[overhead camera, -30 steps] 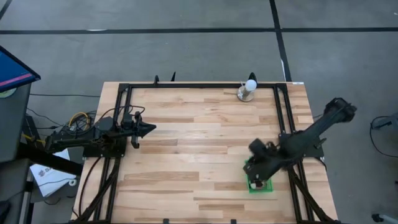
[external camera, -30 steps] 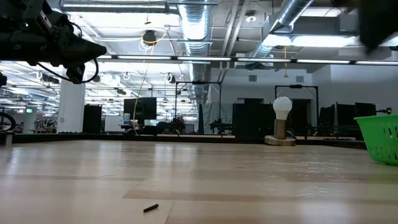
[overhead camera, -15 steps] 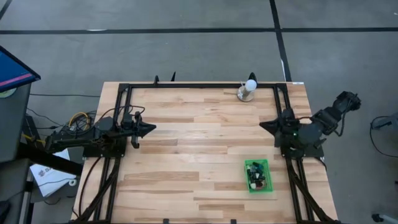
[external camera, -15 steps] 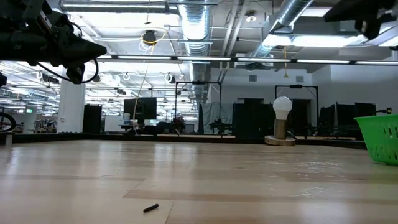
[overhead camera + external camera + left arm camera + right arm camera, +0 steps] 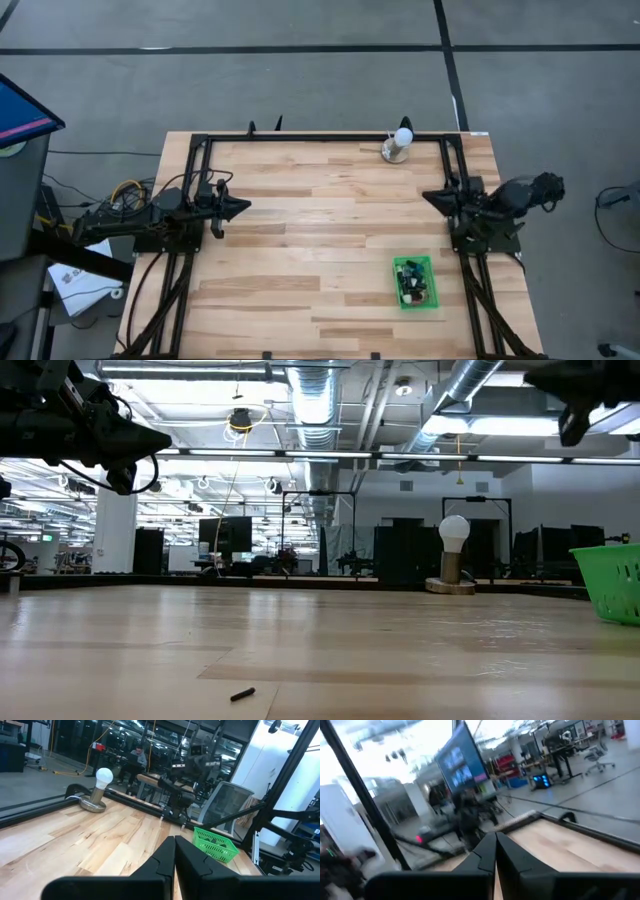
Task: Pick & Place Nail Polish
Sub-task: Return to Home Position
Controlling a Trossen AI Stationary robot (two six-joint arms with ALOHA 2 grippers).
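Several tiny nail polish bottles (image 5: pixel 413 286) lie together inside a small green basket (image 5: pixel 396 272) near the table's right front. My right gripper (image 5: pixel 430 196) is shut with nothing in it, hanging above the table's right side, beyond the basket's far side, fingers level and pointing toward the left edge. In its own wrist view the shut fingers (image 5: pixel 494 848) meet in a point. My left gripper (image 5: pixel 243 206) waits shut over the table's left side, fingers (image 5: pixel 174 851) pointing toward the right. The basket (image 5: pixel 215 843) shows past them.
A white ball on a round metal base (image 5: pixel 397 146) stands at the far edge. A black frame (image 5: pixel 320 137) runs along the table's far, left and right sides. A small dark bit (image 5: pixel 243 694) lies on the wood near the front. The basket's wall (image 5: pixel 610 582) shows at the right.
My right gripper has come up out of the green basket and drawn back toward the table's right edge and far side. It has turned from pointing down to lying level, pointing left. The basket and bottles stay in place.
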